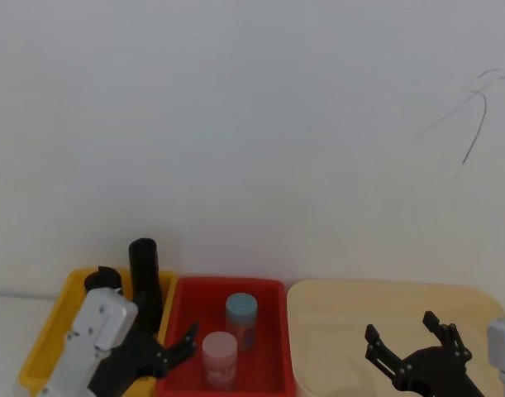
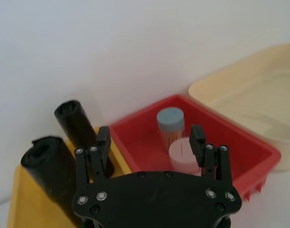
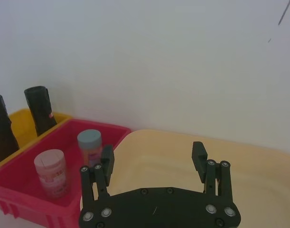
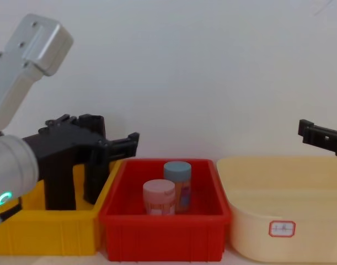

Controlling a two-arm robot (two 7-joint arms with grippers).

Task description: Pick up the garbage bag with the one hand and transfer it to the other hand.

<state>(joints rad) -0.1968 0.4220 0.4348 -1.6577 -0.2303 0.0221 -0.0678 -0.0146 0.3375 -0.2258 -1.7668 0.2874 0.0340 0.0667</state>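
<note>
Two near-identical black rolls stand upright in the yellow bin (image 1: 47, 335). The garbage bag (image 1: 144, 277) (image 2: 77, 127) is the taller one, beside the red bin. The second roll (image 1: 102, 279) (image 2: 51, 164) stands to its left. My left gripper (image 1: 176, 347) (image 2: 150, 135) (image 4: 124, 144) hangs open over the edge between the yellow and red bins, just in front of the rolls, holding nothing. One of its fingers is close beside the garbage bag. My right gripper (image 1: 401, 331) (image 3: 152, 149) (image 4: 317, 134) is open and empty above the cream tub (image 1: 343, 322).
The red bin (image 1: 227, 285) in the middle holds a blue-lidded jar (image 1: 241, 318) and a pink-lidded jar (image 1: 220, 356). The cream tub on the right carries a small label on its front (image 4: 282, 228). A plain white wall stands close behind the bins.
</note>
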